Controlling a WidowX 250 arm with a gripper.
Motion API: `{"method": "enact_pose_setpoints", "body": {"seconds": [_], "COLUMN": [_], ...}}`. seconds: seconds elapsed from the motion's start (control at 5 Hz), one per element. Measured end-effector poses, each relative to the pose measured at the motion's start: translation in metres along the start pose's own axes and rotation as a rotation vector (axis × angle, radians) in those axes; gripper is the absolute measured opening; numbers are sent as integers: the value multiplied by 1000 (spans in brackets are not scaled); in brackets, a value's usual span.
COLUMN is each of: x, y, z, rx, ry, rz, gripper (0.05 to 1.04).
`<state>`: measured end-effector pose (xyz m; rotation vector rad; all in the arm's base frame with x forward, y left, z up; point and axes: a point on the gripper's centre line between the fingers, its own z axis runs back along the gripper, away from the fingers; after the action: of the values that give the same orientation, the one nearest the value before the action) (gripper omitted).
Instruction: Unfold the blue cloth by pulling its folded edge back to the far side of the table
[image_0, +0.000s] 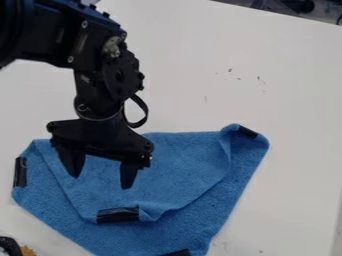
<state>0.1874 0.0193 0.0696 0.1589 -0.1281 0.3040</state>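
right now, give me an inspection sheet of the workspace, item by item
surface: white tabletop, a few small dark marks
work things: blue cloth, partly folded over itself, black strips at its corners
clutter: dark object at the lower left edge, unclear what
gripper: over the cloth, fingers apart, nothing between them; contact unclear
cables: short black loop at the wrist
surroundings: dark items beyond the table's far edge

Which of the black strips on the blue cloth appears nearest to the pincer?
The strip on the folded-over corner, just below the pincer in view; the other three sit at outer edges of the cloth.
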Motion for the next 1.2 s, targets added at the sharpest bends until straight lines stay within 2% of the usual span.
{"method": "enact_pose_setpoints", "body": {"seconds": [0.2,0.4,0.8,1.0,1.2], "x": [-1,-6,-21,-26,-23], "y": [-1,-24,-60,-67,-66], "z": [-3,-12,-35,-47,-53], "rx": [-1,-23,-95,-128,-139], "ry": [14,33,86,108,111], "rz": [7,-34,-34,-36,-42], "gripper": [1000,1001,1001,1001,947]}}
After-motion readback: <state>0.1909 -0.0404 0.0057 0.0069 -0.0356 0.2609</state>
